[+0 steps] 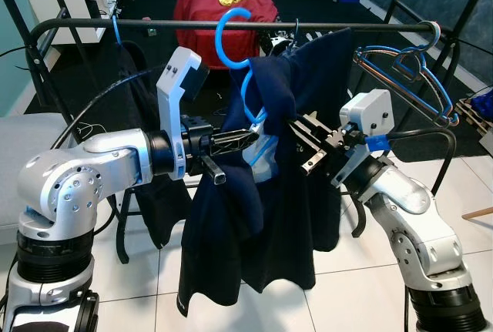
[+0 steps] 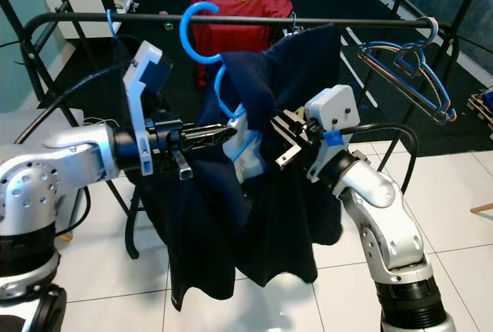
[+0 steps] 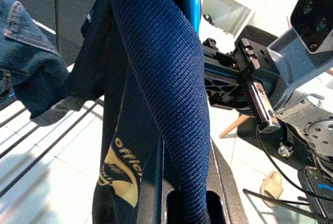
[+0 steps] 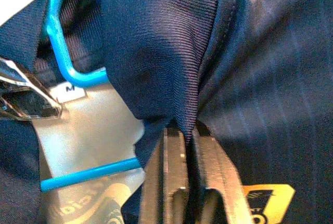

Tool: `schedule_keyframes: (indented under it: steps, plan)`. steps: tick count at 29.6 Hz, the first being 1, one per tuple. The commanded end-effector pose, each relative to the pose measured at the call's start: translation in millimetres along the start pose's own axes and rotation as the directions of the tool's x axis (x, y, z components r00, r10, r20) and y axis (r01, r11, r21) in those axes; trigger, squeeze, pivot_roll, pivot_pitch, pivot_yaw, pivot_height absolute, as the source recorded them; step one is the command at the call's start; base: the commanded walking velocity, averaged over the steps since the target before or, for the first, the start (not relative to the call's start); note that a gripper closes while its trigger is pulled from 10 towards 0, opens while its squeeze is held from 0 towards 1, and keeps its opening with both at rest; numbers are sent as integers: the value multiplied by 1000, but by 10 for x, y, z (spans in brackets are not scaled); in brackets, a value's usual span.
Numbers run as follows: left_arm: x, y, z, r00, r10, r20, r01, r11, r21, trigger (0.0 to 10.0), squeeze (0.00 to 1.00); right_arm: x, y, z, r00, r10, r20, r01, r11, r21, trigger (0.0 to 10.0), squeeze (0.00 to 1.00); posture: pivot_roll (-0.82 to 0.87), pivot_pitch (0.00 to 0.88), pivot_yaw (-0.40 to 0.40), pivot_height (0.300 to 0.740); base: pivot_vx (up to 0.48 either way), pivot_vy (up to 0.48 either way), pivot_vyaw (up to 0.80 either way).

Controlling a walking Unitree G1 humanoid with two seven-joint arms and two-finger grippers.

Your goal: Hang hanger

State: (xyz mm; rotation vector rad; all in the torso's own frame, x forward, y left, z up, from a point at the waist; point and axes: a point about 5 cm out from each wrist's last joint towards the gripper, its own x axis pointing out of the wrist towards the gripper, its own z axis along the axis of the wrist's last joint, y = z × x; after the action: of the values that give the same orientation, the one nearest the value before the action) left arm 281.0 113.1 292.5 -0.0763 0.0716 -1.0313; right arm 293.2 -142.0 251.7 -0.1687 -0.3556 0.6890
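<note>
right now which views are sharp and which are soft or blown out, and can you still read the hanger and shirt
Left eye view: evenly lit and sharp, the blue hanger and navy shirt read clearly. Left wrist view: close shirt fabric crisp, bright floor behind washed out. Right wrist view: white glare in one corner, the right hand pinching a shirt fold, its fingers slightly soft.

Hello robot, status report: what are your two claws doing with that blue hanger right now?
Left gripper gripping blue hanger and navy shirt. Right gripper shut on shirt collar. Hook in front of rail, not yet hung. Nothing blocking.
</note>
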Motion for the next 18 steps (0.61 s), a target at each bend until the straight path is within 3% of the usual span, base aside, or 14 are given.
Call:
schedule_keyframes:
  steps: [1,2,3,4,6,7,8,10,11,13,18]
  plan:
    - [-31,-3,12,1000,4,-4,-4,999,53,10000,0,7,2,43,1000,8,25,-9,1000,8,0,0,-27,97,-8,740,0,0,0]
    - [-89,62,-8,999,39,-32,-36,993,113,10000,0,-11,-26,66,1000,-1,30,1,1000,9,0,0,-29,99,-7,740,0,0,0]
    - [-89,62,-8,999,39,-32,-36,993,113,10000,0,-11,-26,66,1000,-1,30,1,1000,9,0,0,-29,99,-7,740,0,0,0]
    - [-169,143,-29,995,77,-63,-63,980,191,10000,0,-53,-93,98,999,-26,34,25,1000,6,0,0,-29,100,-7,740,0,0,0]
    - [-169,143,-29,995,77,-63,-63,980,191,10000,0,-53,-93,98,999,-26,34,25,1000,6,0,0,-29,100,-7,740,0,0,0]
    - [-261,229,-45,989,117,-95,-87,959,270,10000,0,-91,-154,125,998,-47,34,47,999,-3,0,0,-32,101,-7,740,0,0,0]
    - [-261,229,-45,989,117,-95,-87,959,270,10000,0,-91,-154,125,998,-47,34,47,999,-3,0,0,-32,101,-7,740,0,0,0]
    - [-570,416,-24,974,176,-141,-92,882,462,10000,0,-275,-427,203,989,-149,15,150,987,-64,0,0,-33,105,-8,740,0,0,0]
    - [-570,416,-24,974,176,-141,-92,882,462,10000,0,-275,-427,203,989,-149,15,150,987,-64,0,0,-33,105,-8,740,0,0,0]
    - [-801,487,-9,964,176,-200,-30,818,574,10000,0,-445,-644,274,972,-234,1,232,966,-116,0,0,-35,107,-10,740,0,0,0]
    - [-915,468,-5,958,136,-254,52,786,616,10000,0,-541,-750,311,960,-280,-3,277,951,-139,0,0,-38,108,-11,740,0,0,0]
